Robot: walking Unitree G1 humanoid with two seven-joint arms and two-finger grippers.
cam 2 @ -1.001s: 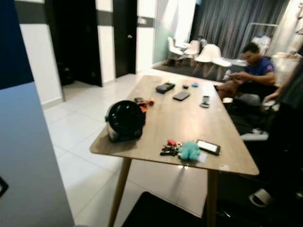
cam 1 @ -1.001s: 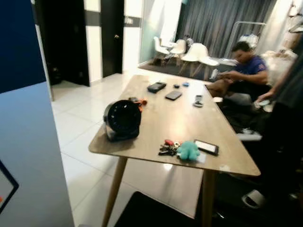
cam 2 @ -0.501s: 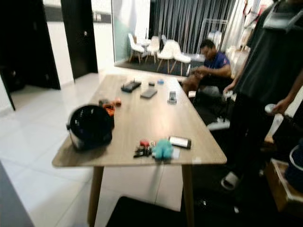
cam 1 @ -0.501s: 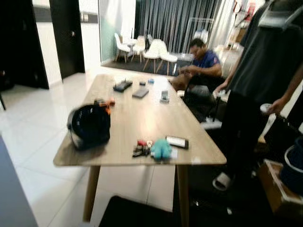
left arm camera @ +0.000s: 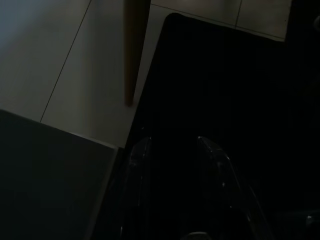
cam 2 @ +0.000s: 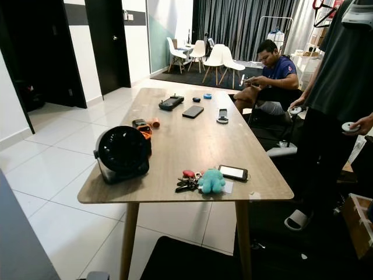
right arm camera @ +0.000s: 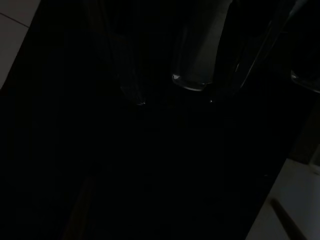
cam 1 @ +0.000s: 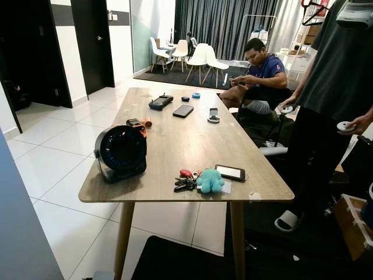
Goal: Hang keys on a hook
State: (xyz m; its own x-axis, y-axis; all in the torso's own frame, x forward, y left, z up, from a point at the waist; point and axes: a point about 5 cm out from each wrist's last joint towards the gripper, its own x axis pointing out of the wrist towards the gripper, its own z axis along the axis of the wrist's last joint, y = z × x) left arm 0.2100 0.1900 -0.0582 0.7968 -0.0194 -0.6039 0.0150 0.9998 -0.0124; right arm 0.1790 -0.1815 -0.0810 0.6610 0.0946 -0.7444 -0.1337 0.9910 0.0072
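A bunch of keys [cam 1: 186, 182] with a red fob and a teal plush toy [cam 1: 210, 181] lies near the front edge of the wooden table [cam 1: 175, 131]. Both arms hang low beside the table, well below the keys. In the left wrist view my left gripper [left arm camera: 172, 145] is open, its two dark fingers [left arm camera: 137, 155] spread above a black floor mat [left arm camera: 225, 75] next to a table leg [left arm camera: 134, 50]. The right wrist view is very dark; my right gripper [right arm camera: 174, 100] shows two faint fingertips standing apart, with nothing between them.
A black round fan [cam 1: 121, 153] stands on the table's left front, and a phone [cam 1: 231, 172] lies right of the keys. More small devices lie farther back. One person [cam 1: 332, 87] stands at the right holding controllers; another [cam 1: 262, 67] sits beyond. A grey panel [cam 1: 23, 233] stands close on the left.
The camera has swung right and steadied: the table sits centred and sharp, and the standing person has come into view. The keys and other table items have not moved.
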